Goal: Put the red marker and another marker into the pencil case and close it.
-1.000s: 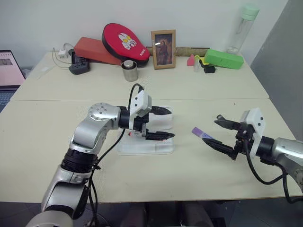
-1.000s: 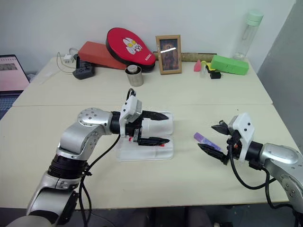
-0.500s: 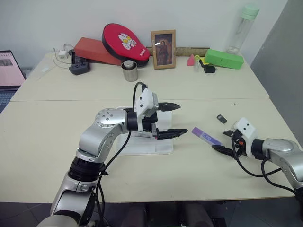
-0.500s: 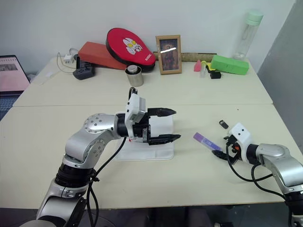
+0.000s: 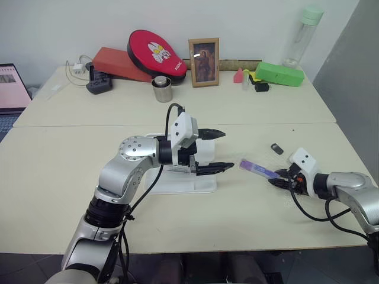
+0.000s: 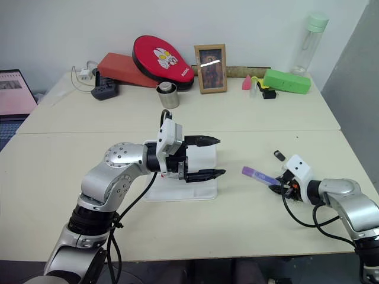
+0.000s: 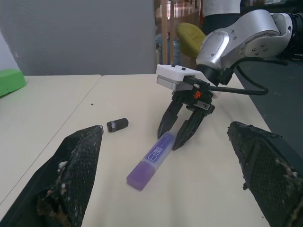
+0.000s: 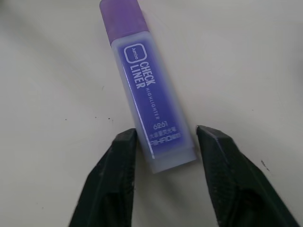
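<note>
1. Right end effector point(image 8: 163, 156) is low on the surface point(image 5: 71, 177), fingers point(image 8: 118, 161) straddling the tail end of the purple marker point(image 5: 258, 170). One finger touches the barrel on one side; there's a small gap on the other. Not clamped on it: fingers part-way in, nothing held.
2. Purple marker lies flat on the surface, purple cap pointing away from the right end effector toward the pencil case point(image 5: 204, 184). The label reads "CHECK LINER HIGHLIGHTER".
3. Left end effector point(image 5: 218, 151) is released, fingers spread wide, nothing between them. It hovers level over the right end of the pencil case, pointing toward the purple marker.
4. Pencil case is mid-surface, white, mostly hidden behind the left arm and end effector. Can't tell what's inside.
5. The red marker can't be made out with any certainty.
6. A small dark cap-like object point(image 5: 277, 148) lies on the surface just beyond the right end effector, apart from the purple marker.
7. Along the back edge of the surface: green box point(image 5: 280, 74), picture frame point(image 5: 204, 61), metal cup point(image 5: 162, 89), red round pad point(image 5: 156, 52), clear bottle point(image 5: 302, 35).
</note>
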You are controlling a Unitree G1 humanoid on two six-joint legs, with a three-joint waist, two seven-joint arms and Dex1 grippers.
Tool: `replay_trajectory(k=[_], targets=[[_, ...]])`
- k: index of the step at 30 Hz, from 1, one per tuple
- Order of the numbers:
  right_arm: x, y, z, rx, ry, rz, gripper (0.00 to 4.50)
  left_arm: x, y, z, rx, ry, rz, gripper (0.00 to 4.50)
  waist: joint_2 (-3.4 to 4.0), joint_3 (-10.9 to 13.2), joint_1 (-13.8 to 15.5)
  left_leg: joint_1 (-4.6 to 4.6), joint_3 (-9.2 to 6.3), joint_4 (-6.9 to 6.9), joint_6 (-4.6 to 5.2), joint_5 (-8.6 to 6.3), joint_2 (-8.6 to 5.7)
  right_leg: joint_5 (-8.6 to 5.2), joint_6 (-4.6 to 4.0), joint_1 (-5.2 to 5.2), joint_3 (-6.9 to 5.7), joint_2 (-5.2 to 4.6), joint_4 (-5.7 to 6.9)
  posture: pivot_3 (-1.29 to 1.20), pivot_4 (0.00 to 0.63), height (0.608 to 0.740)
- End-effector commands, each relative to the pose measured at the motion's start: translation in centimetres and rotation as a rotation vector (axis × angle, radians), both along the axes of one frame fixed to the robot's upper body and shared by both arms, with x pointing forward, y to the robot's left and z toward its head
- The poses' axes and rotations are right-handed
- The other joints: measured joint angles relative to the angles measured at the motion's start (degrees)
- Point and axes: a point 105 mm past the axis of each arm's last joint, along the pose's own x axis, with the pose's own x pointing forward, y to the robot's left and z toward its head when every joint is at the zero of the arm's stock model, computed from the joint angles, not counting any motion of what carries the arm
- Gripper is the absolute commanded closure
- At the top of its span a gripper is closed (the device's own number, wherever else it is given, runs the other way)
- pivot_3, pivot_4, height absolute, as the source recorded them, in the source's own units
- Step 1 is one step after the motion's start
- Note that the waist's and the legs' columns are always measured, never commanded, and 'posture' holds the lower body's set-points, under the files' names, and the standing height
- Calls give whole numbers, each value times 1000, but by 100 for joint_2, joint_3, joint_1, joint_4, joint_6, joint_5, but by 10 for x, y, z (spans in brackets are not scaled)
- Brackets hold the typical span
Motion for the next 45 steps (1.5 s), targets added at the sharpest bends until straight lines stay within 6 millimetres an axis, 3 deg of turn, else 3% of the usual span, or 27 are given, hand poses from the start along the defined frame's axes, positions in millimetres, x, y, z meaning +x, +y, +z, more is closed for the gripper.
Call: replay_trajectory(k=[1, 5, 9, 11, 15, 19, 22, 25, 30, 36, 45], targets=[[-2, 3, 2, 8, 2, 16, 3455, -6, -4, 11, -1, -60, -26, 0, 0, 0, 0, 0, 0, 0, 0, 0, 0, 0, 0, 0, 0, 0, 0, 0, 150, 740], [0, 5, 9, 8, -36, 29, 3458, -5, -3, 10, 6, -61, -18, 0, 0, 0, 0, 0, 0, 0, 0, 0, 0, 0, 0, 0, 0, 0, 0, 0, 150, 740], [-10, 30, 51, 49, -156, 215, 3459, -8, 14, 9, 31, -41, 15, 0, 2, 1, -23, 0, 0, -1, 0, 0, 1, 0, 0, -3, 1, 1, 1, 0, 150, 740], [-10, 46, 63, 45, -177, 299, 3459, -12, 37, 6, 71, -33, 74, 0, 4, 2, -53, 1, 0, -3, 1, 0, 2, 0, 0, -6, 6, 3, 1, 0, 150, 740], [-12, 81, 71, 38, -187, 457, 3459, -23, 82, -4, 141, 22, 191, 0, 7, 2, -98, 9, -15, -5, 1, -1, 12, 4, -7, -5, 8, 18, 0, 0, 150, 740], [-8, 120, 67, 32, -172, 584, 3459, -36, 132, -5, 176, 82, 340, 0, 7, 2, -75, 6, -19, -6, 1, -1, 29, 9, -18, -8, 9, 32, -4, 0, 150, 740], [-7, 150, 55, 10, -141, 678, 3459, -49, 156, -3, 205, 104, 419, 0, 7, 3, -54, 3, -18, -7, 0, -1, 33, 12, -24, -12, 11, 33, -6, 0, 150, 740], [-1, 174, 51, -6, -138, 709, 3459, -62, 163, 4, 190, 109, 458, 0, 8, 3, -6, 0, -18, -7, -2, -2, 37, 14, -27, -17, 12, 33, -9, 0, 150, 740], [-10, 212, 51, 10, -135, 825, 3459, -82, 173, 5, 202, 152, 518, 0, 7, 3, 7, -10, -20, -6, -9, -5, 39, 16, -31, -27, 17, 29, -11, 0, 150, 740], [-12, 227, 46, -6, -129, 852, 3459, -89, 170, 7, 181, 161, 550, 0, 8, 3, 1, -4, -20, -7, -17, -8, 56, 22, -42, -27, 12, 36, -10, 0, 150, 740], [3, 230, 39, -47, -140, 820, 3459, -93, 162, 4, 176, 176, 544, 0, 8, 3, -14, 2, -13, -9, -19, -10, 69, 26, -51, -29, 13, 45, -8, 0, 150, 740]])
